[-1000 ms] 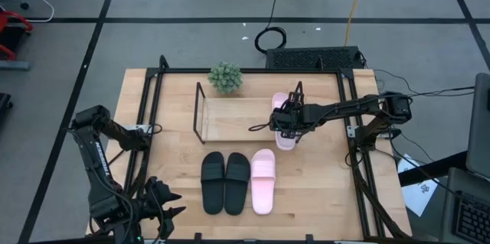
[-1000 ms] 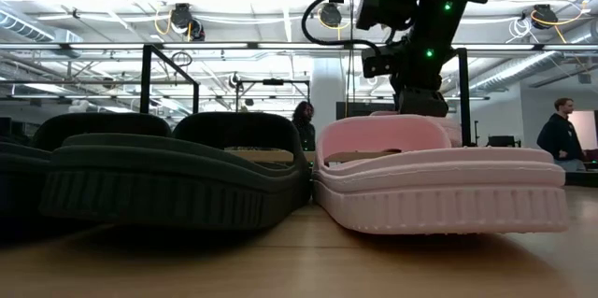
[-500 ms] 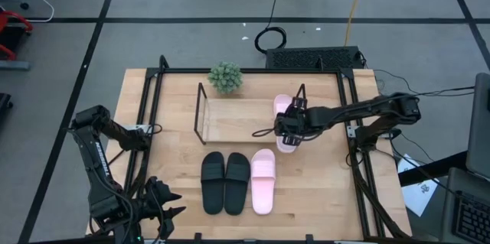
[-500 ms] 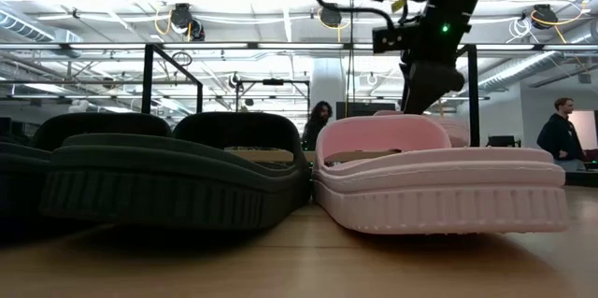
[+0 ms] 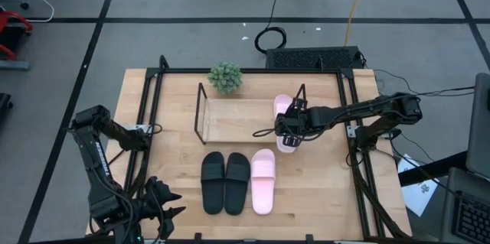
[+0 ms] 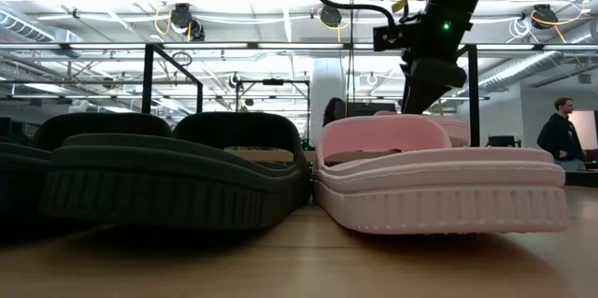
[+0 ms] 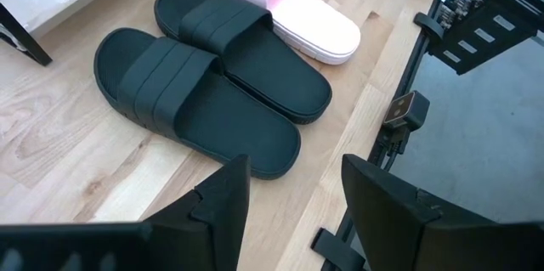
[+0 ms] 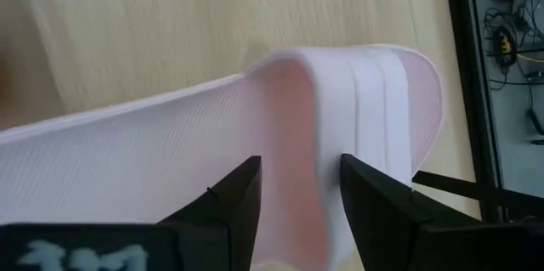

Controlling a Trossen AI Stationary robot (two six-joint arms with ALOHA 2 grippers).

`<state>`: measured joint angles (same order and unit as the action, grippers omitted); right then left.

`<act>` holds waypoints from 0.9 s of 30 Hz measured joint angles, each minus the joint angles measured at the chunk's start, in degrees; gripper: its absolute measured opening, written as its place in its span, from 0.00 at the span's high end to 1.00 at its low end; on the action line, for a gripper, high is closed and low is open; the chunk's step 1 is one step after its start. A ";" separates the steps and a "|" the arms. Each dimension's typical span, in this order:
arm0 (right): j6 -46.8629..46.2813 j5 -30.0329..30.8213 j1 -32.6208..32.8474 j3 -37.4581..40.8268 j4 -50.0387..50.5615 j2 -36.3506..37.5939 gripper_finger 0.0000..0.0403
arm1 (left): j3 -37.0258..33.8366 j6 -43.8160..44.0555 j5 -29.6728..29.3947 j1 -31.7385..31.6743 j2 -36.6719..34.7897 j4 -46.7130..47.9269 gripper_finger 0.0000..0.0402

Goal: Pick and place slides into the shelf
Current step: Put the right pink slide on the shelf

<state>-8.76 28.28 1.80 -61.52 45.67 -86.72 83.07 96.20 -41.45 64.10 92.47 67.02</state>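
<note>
One pale pink slide (image 5: 282, 106) (image 8: 170, 160) lies at the right end of the shelf (image 5: 230, 118), toe toward the far edge, heel end jutting toward the near edge. My right gripper (image 5: 286, 129) (image 8: 297, 211) hovers part open over the slide's middle, by the strap, fingers pointing down and slanted. In the low view the gripper (image 6: 422, 97) is partly hidden behind the near slide. The black pair (image 5: 225, 183) (image 7: 212, 93) and the second pink slide (image 5: 262, 181) (image 6: 439, 181) lie flat side by side nearer the front. My left gripper (image 5: 162, 207) (image 7: 293, 194) waits part open at the near left corner. My right gripper has one finger (image 8: 229, 207) over the pink slide's footbed (image 8: 293, 118) and one over its strap, coming from above. I cannot tell whether the fingertips touch it. The slide lies flat on the shelf's board.
A small potted plant (image 5: 226, 77) stands behind the shelf. The black table frame (image 5: 354, 133) runs along the left and right sides. Thin upright rods (image 5: 200, 114) mark the shelf's ends. Bare wood lies between the shelf and the three near slides. People stand far off in the room (image 6: 559, 134).
My right gripper has drawn back a little toward the near edge, risen and tipped its fingers at a slant. It has kept still for the last half second. The pink slide stays at the shelf's right end.
</note>
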 joint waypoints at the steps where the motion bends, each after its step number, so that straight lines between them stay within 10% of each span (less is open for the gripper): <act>1: -0.19 0.01 0.00 0.00 -0.02 -0.02 0.63 | 0.00 -0.11 0.00 0.00 0.00 0.00 0.53; 27: -2.30 -2.84 -0.31 -0.17 -1.27 0.11 0.63 | 0.00 0.00 -0.01 -0.44 0.00 0.44 0.53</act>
<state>-11.06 25.43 1.50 -61.69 44.40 -86.61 83.07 96.20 -41.46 63.66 92.47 67.46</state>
